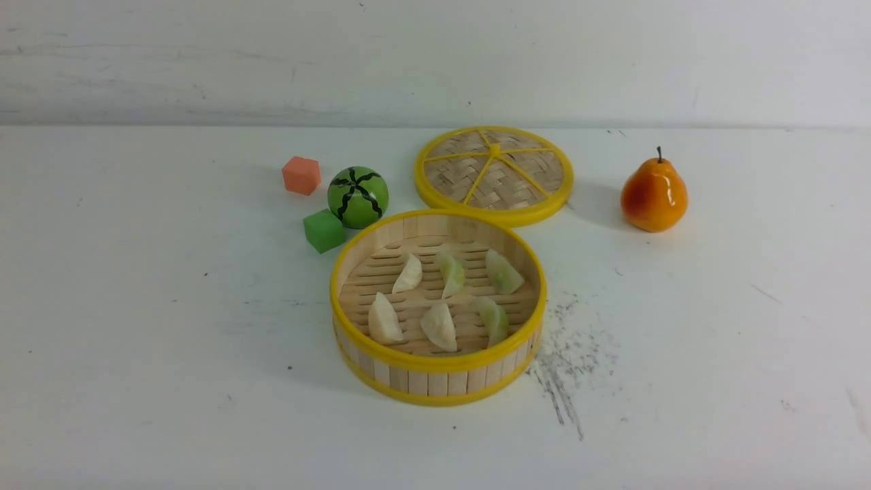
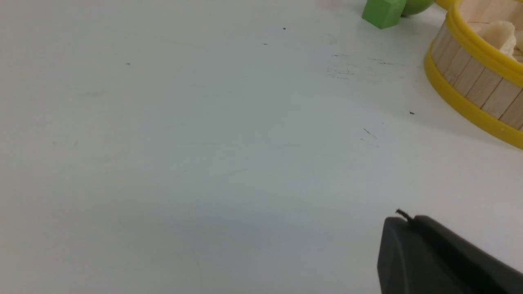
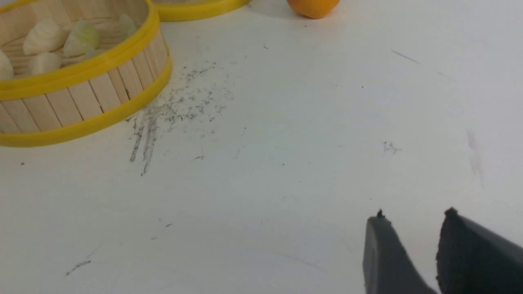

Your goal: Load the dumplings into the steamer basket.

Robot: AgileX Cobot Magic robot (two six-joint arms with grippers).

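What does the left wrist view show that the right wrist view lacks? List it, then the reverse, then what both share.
Only the left wrist view: the green cube, an edge of the green striped ball behind it, and the left gripper with its fingers together.

Only the right wrist view: the bottom of the orange pear, part of the yellow-rimmed lid, dark scuff marks beside the basket, and the right gripper with a gap between its fingers, holding nothing.

Both: the steamer basket with dumplings inside, and the white table.

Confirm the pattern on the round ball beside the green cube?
Green ball with black zigzag stripes radiating from its top, watermelon-style. Front view shows it best.
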